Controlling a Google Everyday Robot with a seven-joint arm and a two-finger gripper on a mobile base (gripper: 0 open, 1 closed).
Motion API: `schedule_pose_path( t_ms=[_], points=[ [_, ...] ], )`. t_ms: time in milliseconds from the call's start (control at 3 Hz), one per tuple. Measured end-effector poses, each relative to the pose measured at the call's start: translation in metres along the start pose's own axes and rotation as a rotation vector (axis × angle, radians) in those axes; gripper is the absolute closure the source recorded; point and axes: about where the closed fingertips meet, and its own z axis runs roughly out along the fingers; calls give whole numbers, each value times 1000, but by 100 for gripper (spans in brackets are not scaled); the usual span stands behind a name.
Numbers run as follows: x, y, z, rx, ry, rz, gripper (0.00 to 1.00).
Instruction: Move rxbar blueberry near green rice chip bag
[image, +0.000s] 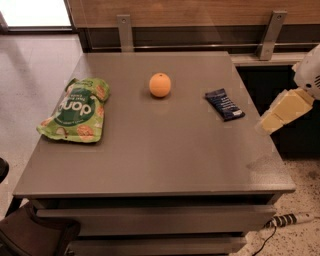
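The rxbar blueberry (225, 104) is a small dark navy bar lying flat near the table's right edge. The green rice chip bag (76, 110) lies flat on the table's left side, far from the bar. My gripper (280, 112), pale yellow on a white arm, hangs off the table's right edge, just right of the bar and a little nearer the front. It holds nothing that I can see.
An orange (160, 85) sits on the grey table (165, 155) between bag and bar, towards the back. A wood-panelled wall with metal brackets (270, 35) runs behind the table. A power strip (290, 219) lies on the floor at the front right.
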Motion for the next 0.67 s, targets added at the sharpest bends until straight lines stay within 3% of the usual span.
schedule_pose_path(
  t_ms=[333, 667],
  points=[
    [17, -29, 41, 70, -112, 235, 0],
    [15, -66, 64, 155, -270, 386, 0]
  ],
)
